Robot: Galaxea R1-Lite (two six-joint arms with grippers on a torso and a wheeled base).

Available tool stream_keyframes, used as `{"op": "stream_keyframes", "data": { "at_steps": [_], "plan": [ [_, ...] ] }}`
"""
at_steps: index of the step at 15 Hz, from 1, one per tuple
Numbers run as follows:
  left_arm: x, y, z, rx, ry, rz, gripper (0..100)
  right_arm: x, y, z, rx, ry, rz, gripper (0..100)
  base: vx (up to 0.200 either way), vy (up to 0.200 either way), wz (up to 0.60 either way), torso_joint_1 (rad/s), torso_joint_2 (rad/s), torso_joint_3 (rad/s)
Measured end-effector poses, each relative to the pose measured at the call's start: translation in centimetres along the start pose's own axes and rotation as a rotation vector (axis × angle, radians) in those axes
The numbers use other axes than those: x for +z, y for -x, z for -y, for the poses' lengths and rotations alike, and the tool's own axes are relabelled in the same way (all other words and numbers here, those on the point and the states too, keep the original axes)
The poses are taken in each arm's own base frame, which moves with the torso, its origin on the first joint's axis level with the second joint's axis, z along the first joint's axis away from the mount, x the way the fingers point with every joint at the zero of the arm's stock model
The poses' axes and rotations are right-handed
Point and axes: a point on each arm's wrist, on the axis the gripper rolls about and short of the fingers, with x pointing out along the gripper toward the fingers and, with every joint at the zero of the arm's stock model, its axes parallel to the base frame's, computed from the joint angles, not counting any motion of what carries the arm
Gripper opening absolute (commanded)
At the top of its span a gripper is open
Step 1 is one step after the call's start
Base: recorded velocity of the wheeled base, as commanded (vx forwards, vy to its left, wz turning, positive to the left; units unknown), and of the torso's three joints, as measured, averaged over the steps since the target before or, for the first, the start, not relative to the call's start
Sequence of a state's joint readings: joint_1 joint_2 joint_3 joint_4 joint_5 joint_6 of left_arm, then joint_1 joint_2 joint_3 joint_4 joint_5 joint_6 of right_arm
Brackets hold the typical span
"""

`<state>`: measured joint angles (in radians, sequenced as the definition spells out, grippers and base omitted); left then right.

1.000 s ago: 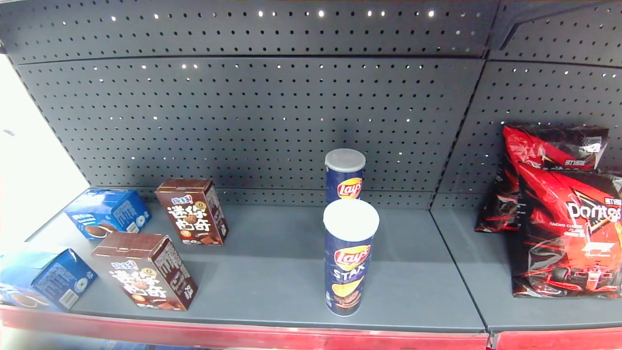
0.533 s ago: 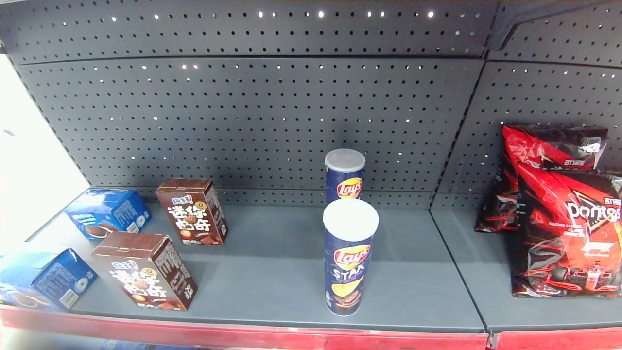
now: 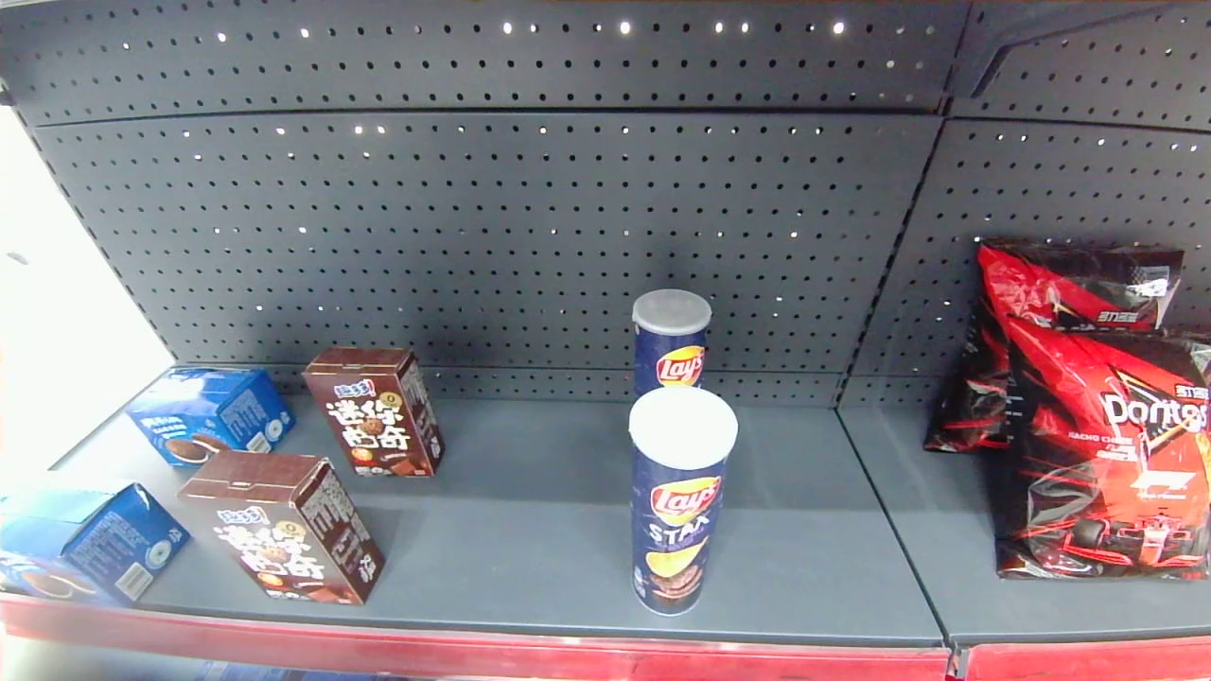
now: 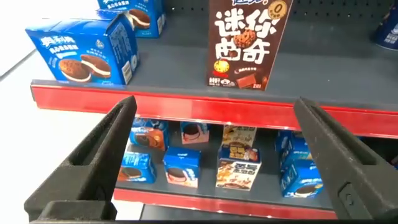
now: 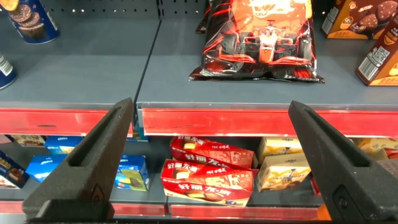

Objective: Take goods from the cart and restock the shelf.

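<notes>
The left gripper (image 4: 214,106) hangs with its two black fingers spread wide and nothing between them, just in front of the red rail (image 4: 186,102) along the shelf's front edge. The right gripper (image 5: 210,106) is likewise spread and empty, facing the same rail farther right. Under that rail the wrist views take in a lower shelf (image 4: 205,196), with small blue and brown boxes (image 4: 236,167) below the left arm, and red packets (image 5: 208,171) beside pale boxes (image 5: 280,168) below the right. The head view looks down on the grey shelf (image 3: 530,539) itself. Along its front stand a blue biscuit box (image 3: 85,544), a brown biscuit box (image 3: 284,525) just beside it and a tall chip can (image 3: 679,501) upright near the middle. In the next bay to the right rests a red chip bag (image 3: 1107,463). Each has a twin behind it: a second blue box (image 3: 210,413), a second brown box (image 3: 374,411), a second can (image 3: 670,340) just behind the first, and a second bag (image 3: 1050,284) close to the perforated back wall (image 3: 473,236). The right wrist view adds more brown cartons (image 5: 379,56) on the far side of the front bag.
</notes>
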<state>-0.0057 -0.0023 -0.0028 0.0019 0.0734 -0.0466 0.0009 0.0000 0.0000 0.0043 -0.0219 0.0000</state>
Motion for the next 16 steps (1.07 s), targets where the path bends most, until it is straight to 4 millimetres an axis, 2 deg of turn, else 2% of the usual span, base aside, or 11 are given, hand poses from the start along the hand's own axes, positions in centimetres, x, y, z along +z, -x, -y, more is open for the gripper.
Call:
{"op": "stream_keyframes", "data": {
  "at_steps": [9,16],
  "plan": [
    [-0.03,0.01,0.08,-0.036,-0.074,0.000,100,0.00,0.00,0.00,0.001,0.000,0.000,100,0.000,0.000,0.00,0.000,0.00,0.000],
    [-0.05,0.01,0.11,-0.051,-0.029,-0.002,100,0.00,0.00,0.00,0.000,0.000,0.000,100,0.000,0.000,0.00,0.000,0.00,0.000]
  ]
}}
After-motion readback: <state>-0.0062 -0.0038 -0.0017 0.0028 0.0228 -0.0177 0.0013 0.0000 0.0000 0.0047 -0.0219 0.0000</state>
